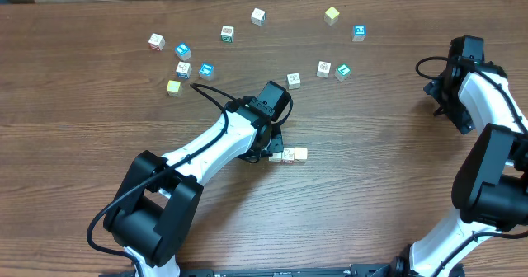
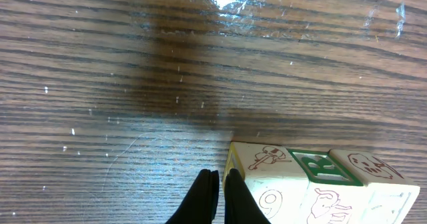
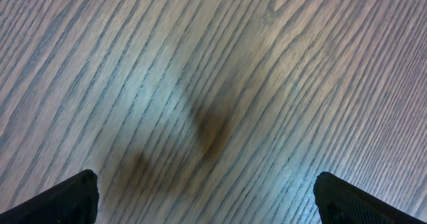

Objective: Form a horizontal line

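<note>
The horizontal line (image 1: 292,155) is a short row of touching cubes on the wooden table, mid-centre, with a pale yellow cube at its right end. In the left wrist view the row (image 2: 313,184) shows three printed whitish cubes, one with a green R. My left gripper (image 1: 272,147) is shut and empty, its fingertips (image 2: 219,191) right against the row's left end. My right gripper (image 1: 443,87) is open and empty over bare wood (image 3: 207,197) at the far right.
Several loose cubes lie along the back: white (image 1: 157,41), blue-marked (image 1: 182,49), yellow (image 1: 332,15), blue (image 1: 359,33), a pair (image 1: 323,68) and one white (image 1: 294,80) just behind the left wrist. A black cable (image 1: 210,96) loops off the left arm.
</note>
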Motion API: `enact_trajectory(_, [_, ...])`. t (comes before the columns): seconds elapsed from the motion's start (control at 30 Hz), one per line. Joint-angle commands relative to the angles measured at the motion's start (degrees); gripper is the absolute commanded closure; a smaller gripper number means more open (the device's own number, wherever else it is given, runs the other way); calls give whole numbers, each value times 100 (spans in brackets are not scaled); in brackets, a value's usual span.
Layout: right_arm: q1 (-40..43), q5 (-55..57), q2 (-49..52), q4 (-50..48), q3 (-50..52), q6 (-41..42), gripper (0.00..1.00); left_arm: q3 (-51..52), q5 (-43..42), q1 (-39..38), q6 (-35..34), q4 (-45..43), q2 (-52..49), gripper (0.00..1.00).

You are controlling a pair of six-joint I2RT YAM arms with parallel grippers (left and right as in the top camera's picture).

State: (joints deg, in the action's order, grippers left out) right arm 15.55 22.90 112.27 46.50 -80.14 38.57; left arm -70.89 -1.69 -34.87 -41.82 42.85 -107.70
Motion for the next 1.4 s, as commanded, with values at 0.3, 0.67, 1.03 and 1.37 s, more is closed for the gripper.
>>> enact_trajectory(0.3, [-4, 59, 81, -13, -114, -7, 0, 31, -260, -15, 70, 144, -57, 96])
enact_trajectory(0.67, [-4, 59, 81, -11, -116, -7, 0, 146, -245, -42, 68, 63, -74, 96])
enact_trajectory(1.03, [-4, 59, 81, -13, -114, -7, 0, 146, -503, -81, 70, 87, -74, 96])
enact_trajectory(1.37, [-4, 59, 81, -11, -114, -7, 0, 146, -503, -164, 68, 87, -74, 96])
